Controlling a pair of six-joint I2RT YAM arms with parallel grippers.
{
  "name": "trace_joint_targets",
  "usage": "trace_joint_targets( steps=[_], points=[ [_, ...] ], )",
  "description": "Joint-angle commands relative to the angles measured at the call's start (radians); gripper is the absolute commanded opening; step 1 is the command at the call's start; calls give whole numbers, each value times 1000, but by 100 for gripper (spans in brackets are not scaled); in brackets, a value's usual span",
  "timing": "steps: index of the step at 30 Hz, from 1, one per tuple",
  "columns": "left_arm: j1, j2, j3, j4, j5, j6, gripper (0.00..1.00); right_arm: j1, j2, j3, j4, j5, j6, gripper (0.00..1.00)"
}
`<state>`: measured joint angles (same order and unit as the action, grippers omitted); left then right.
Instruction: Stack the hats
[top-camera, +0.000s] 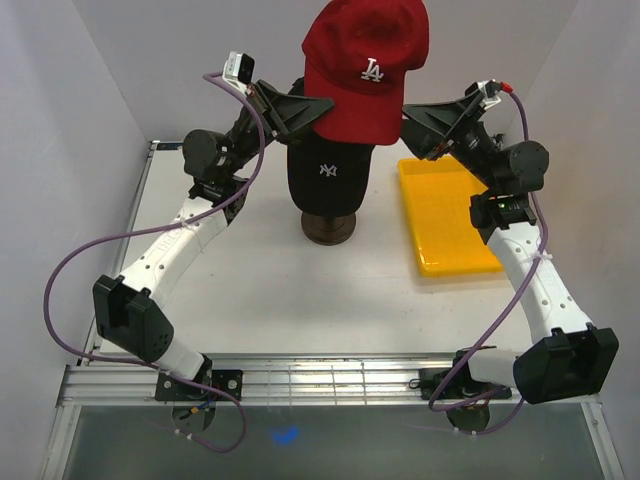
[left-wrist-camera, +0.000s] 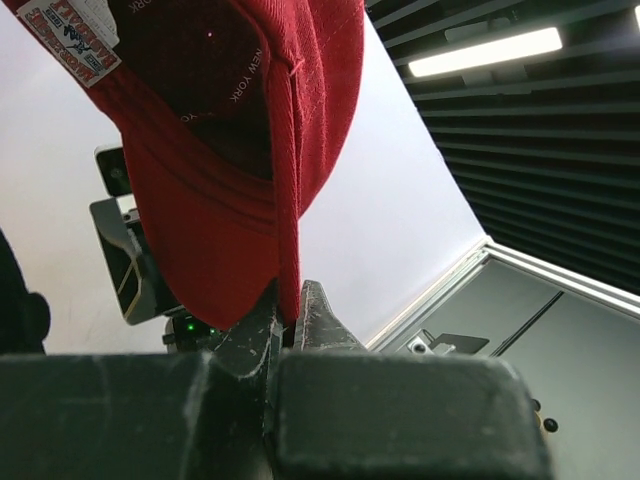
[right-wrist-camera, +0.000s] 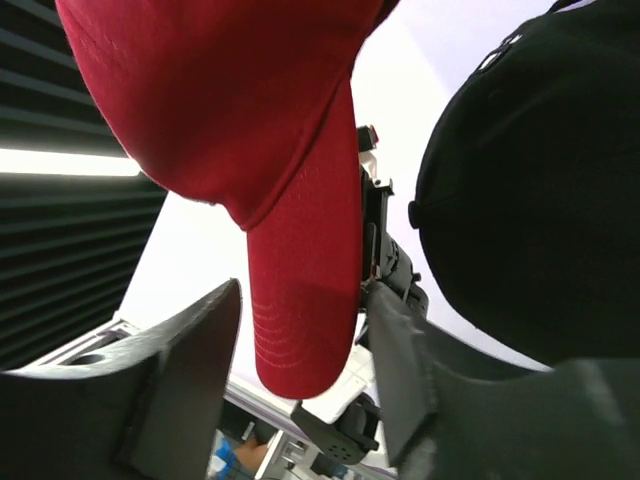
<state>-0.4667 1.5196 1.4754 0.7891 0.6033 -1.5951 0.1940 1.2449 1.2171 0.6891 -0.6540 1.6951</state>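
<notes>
Your red cap (top-camera: 365, 65) with the white "LA" on its front hangs in the air directly above the black cap (top-camera: 328, 170), clear of it and tilted, brim pointing down toward the near side. Your left gripper (left-wrist-camera: 292, 300) is clenched on the red cap's edge, to the left of the black cap and above it. Your right gripper (right-wrist-camera: 305, 288) is up beside the red cap's right side with its fingers spread. The red brim hangs between them, and they aren't pinching it. The black cap, marked "NY", sits on a stand with a dark round base (top-camera: 330, 230) on the tabletop (top-camera: 280, 290). A yellow tray (top-camera: 445, 215) lies just right of the black cap.
</notes>
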Motion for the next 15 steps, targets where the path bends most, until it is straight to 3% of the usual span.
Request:
trace_joint_targets(
  steps=[1, 5, 8, 15],
  points=[
    [11, -73, -45, 87, -8, -26, 0, 18, 2, 18, 78, 30, 17, 57],
    [37, -93, -107, 122, -25, -77, 0, 31, 24, 33, 64, 30, 17, 38],
    [59, -82, -113, 154, -33, -133, 0, 41, 50, 79, 47, 34, 17, 31],
    [66, -76, -138, 168, -66, -186, 0, 79, 116, 165, 62, 48, 41, 27]
  ],
)
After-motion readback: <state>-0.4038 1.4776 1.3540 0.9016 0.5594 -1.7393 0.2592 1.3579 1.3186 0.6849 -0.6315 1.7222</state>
